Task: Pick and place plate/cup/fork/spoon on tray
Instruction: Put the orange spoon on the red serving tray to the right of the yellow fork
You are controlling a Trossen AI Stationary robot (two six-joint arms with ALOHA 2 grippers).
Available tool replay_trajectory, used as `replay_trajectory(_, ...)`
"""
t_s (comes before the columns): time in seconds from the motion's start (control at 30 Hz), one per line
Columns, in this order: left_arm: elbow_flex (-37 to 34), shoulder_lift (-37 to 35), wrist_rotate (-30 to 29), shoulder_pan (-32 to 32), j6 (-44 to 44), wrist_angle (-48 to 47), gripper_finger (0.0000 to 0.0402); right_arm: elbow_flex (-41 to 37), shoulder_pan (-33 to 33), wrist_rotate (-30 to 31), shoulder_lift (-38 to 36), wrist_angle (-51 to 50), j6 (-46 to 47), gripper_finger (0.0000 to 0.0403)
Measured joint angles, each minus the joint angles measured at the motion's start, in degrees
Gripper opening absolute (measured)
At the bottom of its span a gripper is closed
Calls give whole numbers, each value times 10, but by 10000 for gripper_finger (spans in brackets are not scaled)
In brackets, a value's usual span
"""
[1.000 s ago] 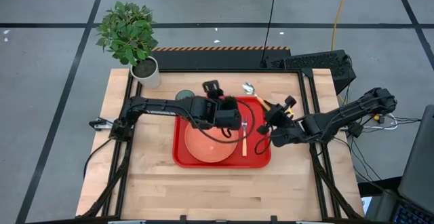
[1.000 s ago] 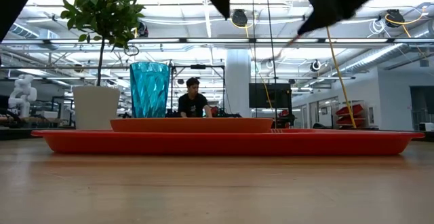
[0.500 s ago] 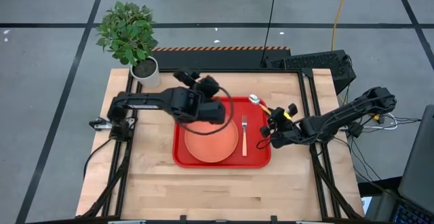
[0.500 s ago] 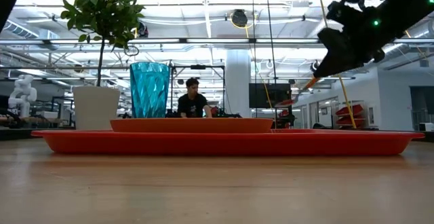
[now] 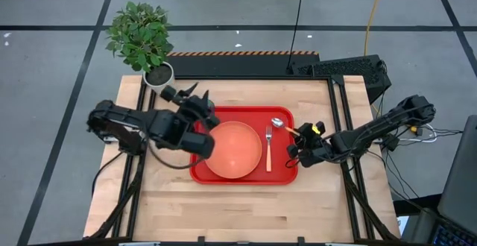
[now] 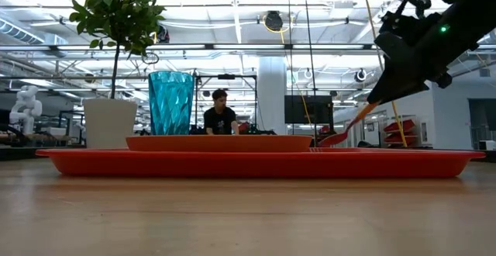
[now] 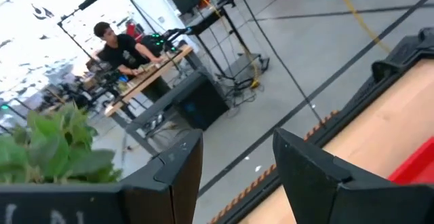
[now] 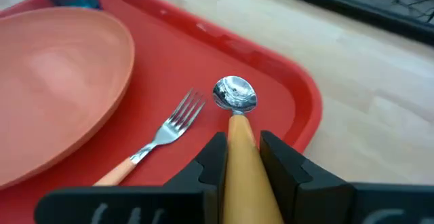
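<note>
The wooden worktop (image 5: 164, 201) carries a big red plastic tray (image 5: 205, 173). A round orange plate (image 5: 232, 150) lies on the tray, with a small orange-handled fork (image 5: 268, 145) beside it. The right end effector (image 5: 304, 136) pinches the orange-handled spoon (image 8: 234, 94) over the tray's corner. The left end effector (image 7: 234, 166) is spread, holding nothing, near the tray's left edge.

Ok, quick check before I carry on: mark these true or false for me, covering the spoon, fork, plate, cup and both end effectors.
1. The right end effector grips the spoon by its handle. True.
2. The fork lies on the bare table. False: it lies on the tray, beside the plate.
3. The plate sits on the tray. True.
4. The left end effector holds the cup. False: its fingers are open and hold nothing.
5. The spoon's bowl is over the tray. True.
</note>
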Motion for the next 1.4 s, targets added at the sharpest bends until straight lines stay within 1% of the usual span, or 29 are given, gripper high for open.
replay_trajectory(0.2,-65,-46,-1,-28,-58,1,184,0,6,-8,0,3,2,47)
replay_trajectory(0.33,-87,-56,-11,-39,-87,-2,184,0,6,-22,0,-7,13,47)
replay_trajectory(0.47,-108,-58,-28,-44,-110,-3,184,0,6,-24,0,-42,34,47)
replay_trajectory(0.57,-113,-58,-29,-44,-119,-2,184,0,6,-37,0,-54,44,47)
replay_trajectory(0.73,-114,-58,-29,-44,-132,-2,184,0,6,-39,0,-51,44,47)
replay_trajectory(0.93,-114,-58,-26,-45,-146,-2,184,-5,6,-81,0,-45,68,47)
replay_trajectory(1.1,-114,-58,-24,-46,-146,-2,184,-31,9,-113,0,-25,98,92)
replay_trajectory(1.17,-114,-58,-22,-50,-145,-2,184,-41,9,-128,0,-16,105,102)
replay_trajectory(1.23,-114,-58,-22,-55,-144,-1,184,-50,9,-133,0,-2,105,102)
replay_trajectory(1.4,-114,-57,-22,-61,-145,-1,184,-56,9,-141,0,34,83,83)
